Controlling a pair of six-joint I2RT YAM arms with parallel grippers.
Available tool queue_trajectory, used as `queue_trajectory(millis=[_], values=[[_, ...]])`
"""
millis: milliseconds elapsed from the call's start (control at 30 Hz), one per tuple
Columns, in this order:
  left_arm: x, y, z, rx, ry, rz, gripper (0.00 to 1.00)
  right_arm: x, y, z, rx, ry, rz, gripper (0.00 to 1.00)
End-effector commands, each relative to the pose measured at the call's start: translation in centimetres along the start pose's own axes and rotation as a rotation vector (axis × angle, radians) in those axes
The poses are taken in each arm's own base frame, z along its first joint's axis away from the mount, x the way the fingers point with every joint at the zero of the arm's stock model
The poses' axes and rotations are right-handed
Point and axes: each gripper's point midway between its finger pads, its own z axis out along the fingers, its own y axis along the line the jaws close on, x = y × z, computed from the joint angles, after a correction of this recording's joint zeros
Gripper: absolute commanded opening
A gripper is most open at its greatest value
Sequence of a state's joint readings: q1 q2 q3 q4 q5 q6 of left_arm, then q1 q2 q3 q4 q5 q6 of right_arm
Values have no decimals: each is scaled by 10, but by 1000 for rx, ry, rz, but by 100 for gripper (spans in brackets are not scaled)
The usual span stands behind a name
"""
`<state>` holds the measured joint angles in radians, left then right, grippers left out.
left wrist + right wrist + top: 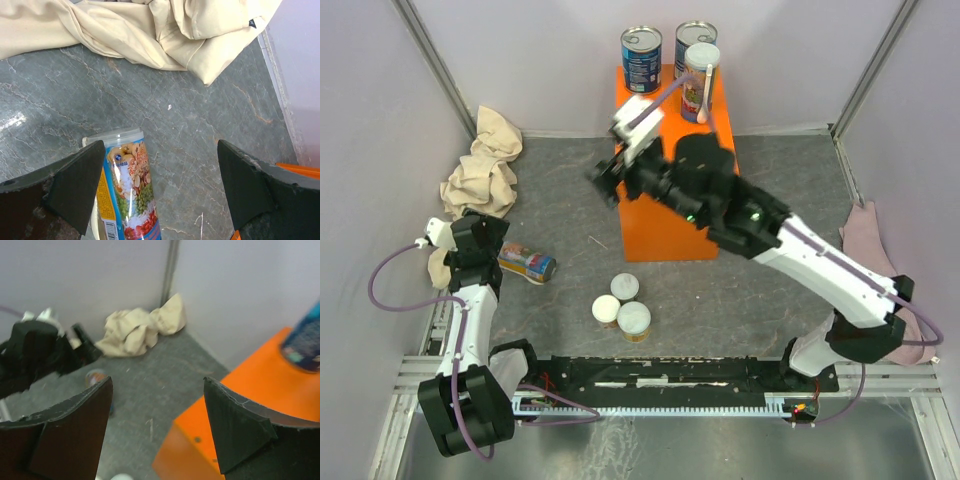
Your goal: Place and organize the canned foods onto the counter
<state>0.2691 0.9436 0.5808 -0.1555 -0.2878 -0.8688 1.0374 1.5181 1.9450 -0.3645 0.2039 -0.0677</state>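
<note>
Closest to me are the dark fingers (75, 190) of my left hand (160, 150), spread wide and gripping nothing. A lying can (131, 190) sits on the desk below them, clear of the left finger. Its bean-and-nut label faces up, and its clear lid points toward the beige cloth (150, 30) crumpled farther along the grey desk (215, 100). My right hand (157, 390) is open too, with nothing between its fingers. It hangs over the left edge of the orange box (250, 415), blurred in the top view, and looks across the desk toward the cloth in the far corner and my left arm (35, 355). Three of the cans stand on the box. Two blue tins (641, 58) are side by side at its back edge, and a tall can (701, 75) with a pale lid stands just in front of the right-hand tin. On the desk in front of the box, three cans (625, 305) with white lids stand upright in a tight cluster, between the box and the black rail (670, 375) where my arms are bolted. The lying can is well to their left, beside my left wrist. A pink cloth (865, 235) is bunched against the right wall, behind my right arm.
</note>
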Motion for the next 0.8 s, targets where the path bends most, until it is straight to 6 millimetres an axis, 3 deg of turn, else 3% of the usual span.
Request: queue_trajectory(millis=[0, 133, 333, 500, 767], values=[[-16, 0, 1, -9, -55, -8, 99, 48, 57, 14, -86, 108, -74, 81], [-17, 3, 2, -24, -60, -12, 99, 89, 98, 25, -169, 196, -43, 82], [-18, 6, 1, -35, -65, -20, 99, 159, 144, 41, -267, 341, -30, 84], [-21, 9, 0, -54, -76, -27, 99, 198, 164, 54, -313, 383, -28, 86], [-27, 18, -2, -99, -113, -33, 99, 243, 191, 77, -383, 454, -25, 90]])
